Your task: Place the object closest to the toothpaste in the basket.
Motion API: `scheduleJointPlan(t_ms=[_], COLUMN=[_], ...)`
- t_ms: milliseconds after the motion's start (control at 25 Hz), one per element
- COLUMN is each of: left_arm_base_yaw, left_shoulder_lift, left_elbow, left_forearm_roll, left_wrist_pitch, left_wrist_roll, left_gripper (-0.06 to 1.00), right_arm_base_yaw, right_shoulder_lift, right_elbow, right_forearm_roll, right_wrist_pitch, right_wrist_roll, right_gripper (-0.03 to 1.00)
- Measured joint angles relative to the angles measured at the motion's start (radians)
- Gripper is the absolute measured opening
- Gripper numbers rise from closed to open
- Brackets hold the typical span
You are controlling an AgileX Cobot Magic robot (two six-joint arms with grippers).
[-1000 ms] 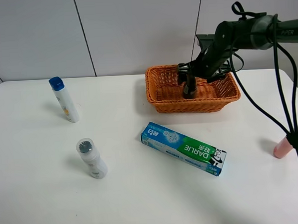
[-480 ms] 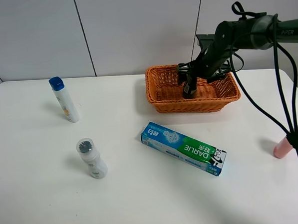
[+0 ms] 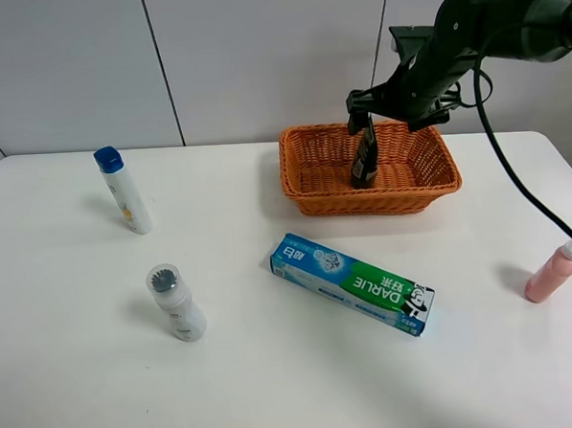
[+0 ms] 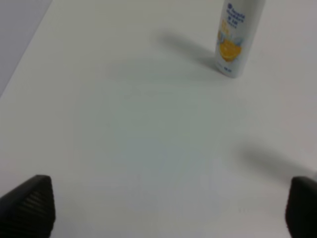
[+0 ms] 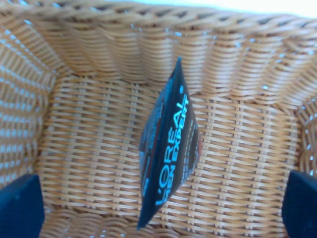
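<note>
The blue and green toothpaste box (image 3: 353, 282) lies at the table's middle. A black L'Oreal tube (image 3: 364, 162) stands tilted inside the orange wicker basket (image 3: 293, 170); it also shows in the right wrist view (image 5: 168, 148). My right gripper (image 3: 362, 122) hovers just above the tube's top end, its fingers spread wide and holding nothing (image 5: 163, 208). My left gripper (image 4: 168, 208) is open and empty over bare table; it does not show in the exterior view.
A white bottle with a blue cap (image 3: 125, 191) stands at the far left, also in the left wrist view (image 4: 237, 34). A white bottle with a grey cap (image 3: 176, 302) is at the front left. A pink bottle (image 3: 552, 273) is at the right edge.
My right gripper has risen out of the basket and away from the black tube, which stays inside the basket. The left arm has not moved.
</note>
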Motion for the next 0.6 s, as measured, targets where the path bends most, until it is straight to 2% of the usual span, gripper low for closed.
scheduleJointPlan(t_ms=[400, 600], left_arm_base_yaw=[0.000, 0.000], left_shoulder_lift=[0.000, 0.000], left_elbow=[0.000, 0.000], left_forearm_roll=[0.000, 0.000], left_wrist_pitch=[0.000, 0.000], left_wrist_roll=[0.000, 0.000], left_gripper=[0.94, 0.94], right_arm_base_yaw=[0.000, 0.005], right_shoulder_lift=[-0.226, -0.345], right_elbow=[0.000, 0.000], right_forearm_roll=[-0.049, -0.056], right_wrist_pitch=[0.033, 0.098], right_wrist_roll=[0.000, 0.000], right_gripper=[0.99, 0.99])
